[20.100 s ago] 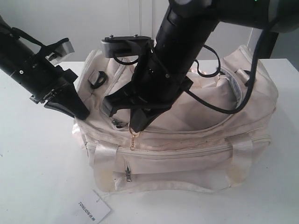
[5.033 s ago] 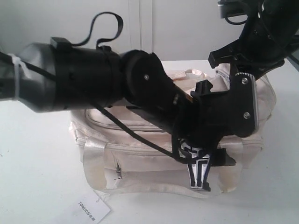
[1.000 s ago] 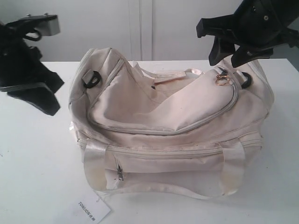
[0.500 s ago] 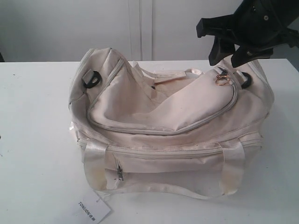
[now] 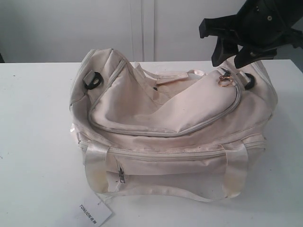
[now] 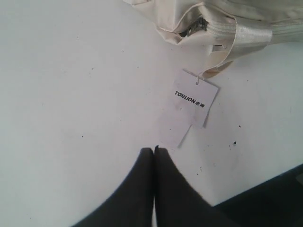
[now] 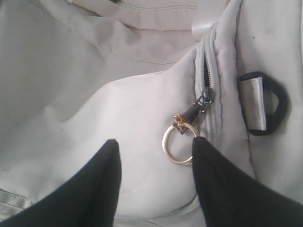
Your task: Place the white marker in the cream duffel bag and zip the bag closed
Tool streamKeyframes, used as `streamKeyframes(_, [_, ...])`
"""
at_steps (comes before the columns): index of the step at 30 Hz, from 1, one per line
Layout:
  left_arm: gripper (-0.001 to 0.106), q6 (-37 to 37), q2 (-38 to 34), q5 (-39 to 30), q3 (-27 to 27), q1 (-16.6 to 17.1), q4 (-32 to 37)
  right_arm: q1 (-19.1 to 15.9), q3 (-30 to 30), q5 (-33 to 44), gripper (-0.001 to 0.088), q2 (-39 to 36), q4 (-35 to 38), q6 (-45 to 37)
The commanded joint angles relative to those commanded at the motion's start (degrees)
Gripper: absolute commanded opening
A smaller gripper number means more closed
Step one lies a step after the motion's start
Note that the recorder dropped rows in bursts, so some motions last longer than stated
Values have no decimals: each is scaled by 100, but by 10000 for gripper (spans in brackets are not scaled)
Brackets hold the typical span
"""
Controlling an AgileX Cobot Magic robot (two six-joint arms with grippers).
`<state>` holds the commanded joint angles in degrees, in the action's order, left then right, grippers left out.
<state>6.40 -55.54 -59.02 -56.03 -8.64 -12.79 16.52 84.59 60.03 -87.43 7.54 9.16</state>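
Note:
The cream duffel bag (image 5: 170,127) stands on the white table with its curved top zipper (image 5: 189,128) run shut. Its gold ring pull (image 5: 224,81) rests at the right end. My right gripper (image 5: 232,60) hovers open just above that end. In the right wrist view the right gripper (image 7: 155,142) has its jaws spread wide, and the gold ring pull (image 7: 179,149) lies beside one fingertip, held by neither. My left gripper (image 6: 154,150) is shut on nothing over bare table, near a bag corner (image 6: 203,23). The white marker is out of view.
A white hang tag (image 5: 92,213) lies on the table in front of the bag's left corner, the same hang tag (image 6: 196,97) lying ahead of my left gripper. Black end rings (image 5: 93,79) (image 5: 249,80) sit on the bag's ends. The table's dark edge (image 6: 265,198) runs near my left gripper.
My left arm has withdrawn out of the exterior view to the left. The right gripper has moved to the right and up, and the bag has shifted slightly to the left.

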Motion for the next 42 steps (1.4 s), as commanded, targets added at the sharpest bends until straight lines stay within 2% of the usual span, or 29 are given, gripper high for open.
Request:
streamKeyframes(3, [0,0,531,523,162,15,12,0,0,-15,447,0,0,0])
streamKeyframes(5, [0,-11,1102,819,469,299,1,0,0,-15,447,0,0,0])
streamKeyframes(7, [0,-11,1881,995,1017,810,1,0,0,-15,447,0,0,0])
streamKeyframes(9, [0,-11,2382,1283,1462,938,47,0,0,-15,447,0,0,0])
streamKeyframes(12, [0,-22,3158,1973,2193,948,22,0,0,-15,447,0,0,0])
streamKeyframes(15, [0,-22,3900,2764,3176,948,21,0,0,-15,447,0,0,0])
streamKeyframes(20, [0,-22,4493,3874,4283,760,21,0,0,-15,447,0,0,0])
streamKeyframes(23, [0,-11,4875,4318,4798,539,76,0,0,-15,447,0,0,0])
streamKeyframes(26, [0,1,5297,4455,5239,381,93,0,0,-15,447,0,0,0])
streamKeyframes(30, [0,1,5554,4443,5603,369,142,0,0,-15,447,0,0,0])
streamKeyframes(42, [0,104,5554,4484,5603,385,305,0,0,-16,447,0,0,0])
